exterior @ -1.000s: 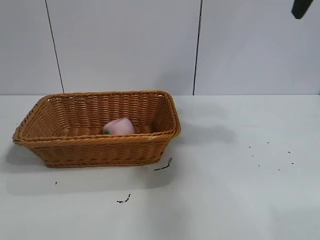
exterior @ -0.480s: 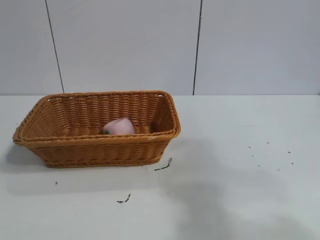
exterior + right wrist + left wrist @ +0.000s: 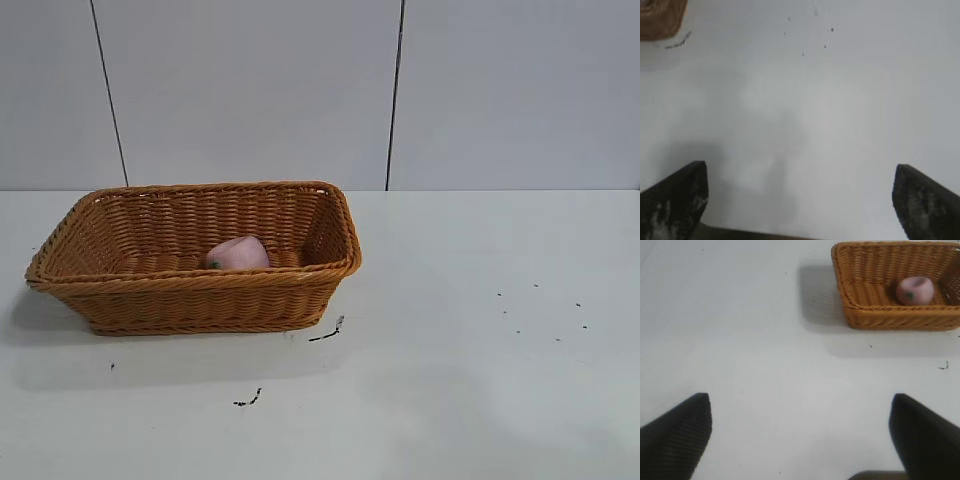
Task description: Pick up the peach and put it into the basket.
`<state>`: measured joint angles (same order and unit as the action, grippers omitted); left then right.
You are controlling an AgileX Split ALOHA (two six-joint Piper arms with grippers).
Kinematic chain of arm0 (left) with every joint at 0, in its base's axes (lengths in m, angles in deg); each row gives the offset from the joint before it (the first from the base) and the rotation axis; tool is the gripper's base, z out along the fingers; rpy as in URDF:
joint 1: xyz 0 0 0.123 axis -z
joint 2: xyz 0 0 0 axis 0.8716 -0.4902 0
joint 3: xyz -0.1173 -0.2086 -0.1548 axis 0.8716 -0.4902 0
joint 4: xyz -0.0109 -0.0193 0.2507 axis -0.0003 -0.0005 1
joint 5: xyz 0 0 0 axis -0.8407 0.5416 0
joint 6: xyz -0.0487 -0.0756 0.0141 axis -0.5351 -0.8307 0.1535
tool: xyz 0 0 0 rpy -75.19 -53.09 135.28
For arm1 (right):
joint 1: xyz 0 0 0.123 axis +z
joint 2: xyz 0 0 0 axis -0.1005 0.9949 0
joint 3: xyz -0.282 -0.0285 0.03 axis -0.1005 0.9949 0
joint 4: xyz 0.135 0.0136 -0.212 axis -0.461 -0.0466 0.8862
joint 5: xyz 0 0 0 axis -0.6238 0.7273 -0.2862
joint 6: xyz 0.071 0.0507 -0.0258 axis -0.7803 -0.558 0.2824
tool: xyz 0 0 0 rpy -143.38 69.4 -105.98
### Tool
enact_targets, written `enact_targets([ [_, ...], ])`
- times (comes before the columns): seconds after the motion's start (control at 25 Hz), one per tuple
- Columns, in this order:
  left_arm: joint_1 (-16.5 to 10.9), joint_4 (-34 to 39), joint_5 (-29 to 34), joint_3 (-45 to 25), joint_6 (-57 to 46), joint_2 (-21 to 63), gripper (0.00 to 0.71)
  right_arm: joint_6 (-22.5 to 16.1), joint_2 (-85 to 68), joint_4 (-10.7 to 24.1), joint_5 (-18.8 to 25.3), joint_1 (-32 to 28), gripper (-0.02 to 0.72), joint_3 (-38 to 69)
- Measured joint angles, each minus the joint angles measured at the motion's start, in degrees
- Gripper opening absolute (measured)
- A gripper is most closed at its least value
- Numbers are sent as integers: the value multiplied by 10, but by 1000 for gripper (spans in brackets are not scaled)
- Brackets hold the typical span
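Exterior view, left to right: the basket (image 3: 195, 258) sits on the left half of the white surface (image 3: 480, 380), long side toward me, and the peach (image 3: 238, 253) lies inside it on the floor, a little right of the middle, close behind the near wall. Its green leaf mark faces left. Just off the basket's near right corner there is a short dark mark (image 3: 328, 331) on the surface, another one (image 3: 248, 400) lies nearer the front, and a scatter of dark specks (image 3: 540, 310) dots the right side. Neither arm shows from here.

From the left wrist, the left gripper (image 3: 800, 432) hangs spread wide over bare surface, holding nothing, well apart from the basket (image 3: 900, 315) with the peach (image 3: 914, 290) in it.

From the right wrist, the right gripper (image 3: 800, 197) is also spread wide and holds nothing, over bare surface, with only a corner of the basket (image 3: 660, 20) in sight far off.
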<state>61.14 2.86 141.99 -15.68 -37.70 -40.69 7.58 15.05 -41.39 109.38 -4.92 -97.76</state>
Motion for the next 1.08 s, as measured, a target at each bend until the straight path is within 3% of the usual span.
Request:
enact_targets([
  [0.28, 0, 0, 0, 0, 0, 0, 693, 0, -130, 0, 0, 0, 696, 1],
  [1.08, 0, 0, 0, 0, 0, 0, 693, 0, -136, 0, 0, 1, 696, 1],
])
